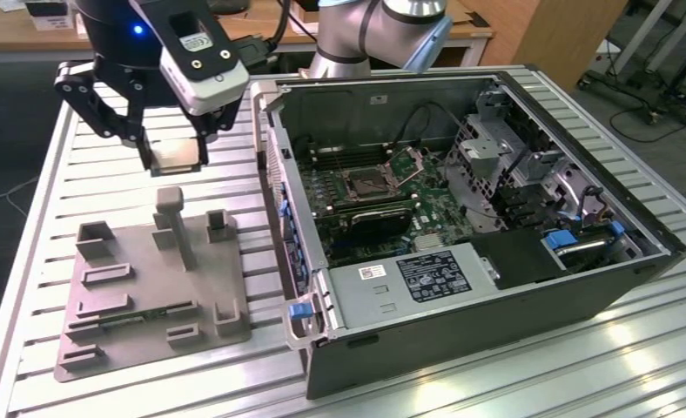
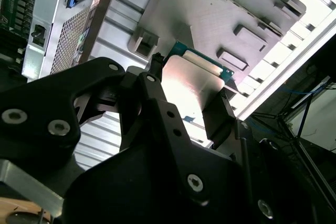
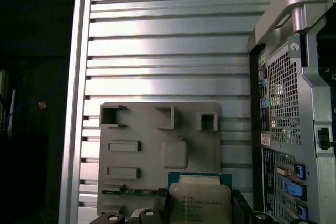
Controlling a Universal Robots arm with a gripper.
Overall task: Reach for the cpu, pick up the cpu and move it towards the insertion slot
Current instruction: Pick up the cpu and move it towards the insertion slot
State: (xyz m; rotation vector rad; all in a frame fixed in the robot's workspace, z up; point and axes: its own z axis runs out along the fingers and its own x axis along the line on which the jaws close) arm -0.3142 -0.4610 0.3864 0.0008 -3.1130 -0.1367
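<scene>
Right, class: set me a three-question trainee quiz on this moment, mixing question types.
1. True or false: the tool is shut on the cpu.
2. The cpu is held above: A) the grey fixture B) the insertion slot C) the power supply.
3. Fill in: in the exterior view, the open computer case lies to the fixture's ____.

Key: 1 true; 2 A; 3 right.
</scene>
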